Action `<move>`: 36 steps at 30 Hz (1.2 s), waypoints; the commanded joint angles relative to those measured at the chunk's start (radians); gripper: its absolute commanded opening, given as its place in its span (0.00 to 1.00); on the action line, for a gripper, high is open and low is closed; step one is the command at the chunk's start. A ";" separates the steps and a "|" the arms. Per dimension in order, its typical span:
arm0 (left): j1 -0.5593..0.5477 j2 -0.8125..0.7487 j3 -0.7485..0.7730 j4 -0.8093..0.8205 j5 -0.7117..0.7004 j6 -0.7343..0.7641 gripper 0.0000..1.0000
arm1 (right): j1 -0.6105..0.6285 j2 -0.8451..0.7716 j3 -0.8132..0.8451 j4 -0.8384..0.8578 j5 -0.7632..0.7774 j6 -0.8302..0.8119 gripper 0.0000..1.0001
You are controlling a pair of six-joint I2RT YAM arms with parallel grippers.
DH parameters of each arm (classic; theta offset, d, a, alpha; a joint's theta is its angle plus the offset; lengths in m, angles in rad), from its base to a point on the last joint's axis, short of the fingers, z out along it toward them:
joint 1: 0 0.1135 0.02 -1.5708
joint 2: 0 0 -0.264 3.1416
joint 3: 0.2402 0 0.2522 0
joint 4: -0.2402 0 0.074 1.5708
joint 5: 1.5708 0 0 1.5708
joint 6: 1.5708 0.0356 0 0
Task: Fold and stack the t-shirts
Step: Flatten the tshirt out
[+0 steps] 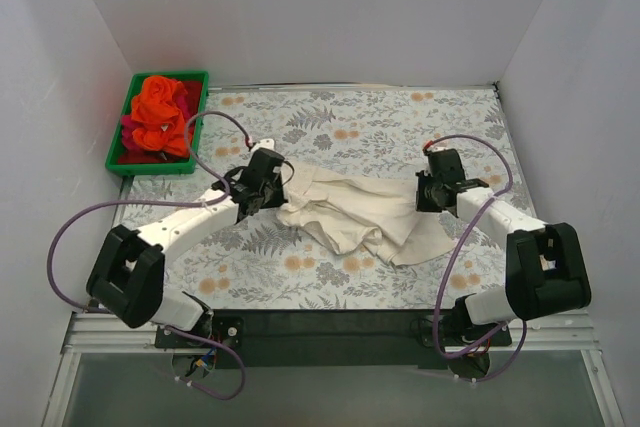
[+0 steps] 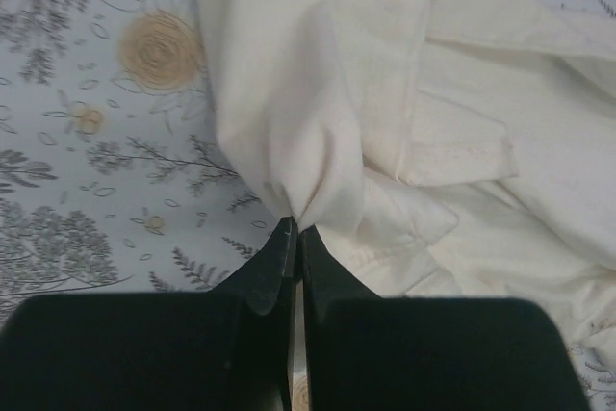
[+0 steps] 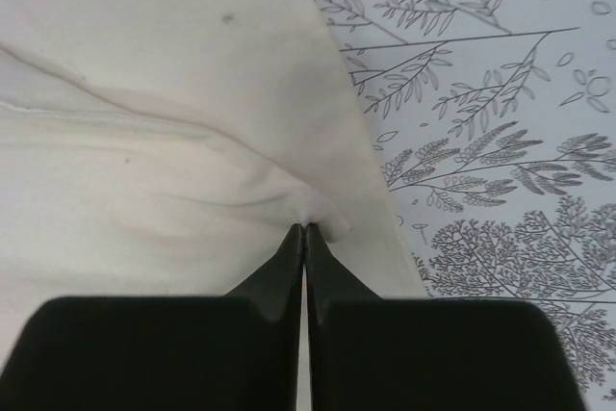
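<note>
The cream t-shirt (image 1: 350,209) lies crumpled in the middle of the floral tablecloth. My left gripper (image 1: 262,190) is shut on a pinched fold at its left end; in the left wrist view the gripper (image 2: 296,226) nips that bunched cloth (image 2: 289,132). My right gripper (image 1: 432,193) is shut on the shirt's right edge; in the right wrist view the gripper (image 3: 305,228) pinches a small pucker of the cream cloth (image 3: 144,141). The orange t-shirt (image 1: 160,107) and the red-magenta t-shirt (image 1: 132,137) lie bundled in the green bin.
A green bin (image 1: 118,152) stands at the table's back left corner. White walls close the table on the left, back and right. The floral tablecloth (image 1: 400,122) shows bare behind and in front of the shirt.
</note>
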 commanded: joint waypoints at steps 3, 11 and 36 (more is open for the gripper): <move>0.124 -0.134 -0.018 -0.052 -0.054 0.085 0.00 | -0.016 -0.059 0.143 -0.033 0.148 0.009 0.01; 0.199 -0.260 -0.086 -0.078 -0.034 0.082 0.00 | -0.024 -0.022 0.479 -0.033 0.261 -0.063 0.01; 0.376 0.045 0.461 -0.024 -0.137 0.280 0.00 | -0.110 0.260 1.088 0.128 0.488 -0.388 0.01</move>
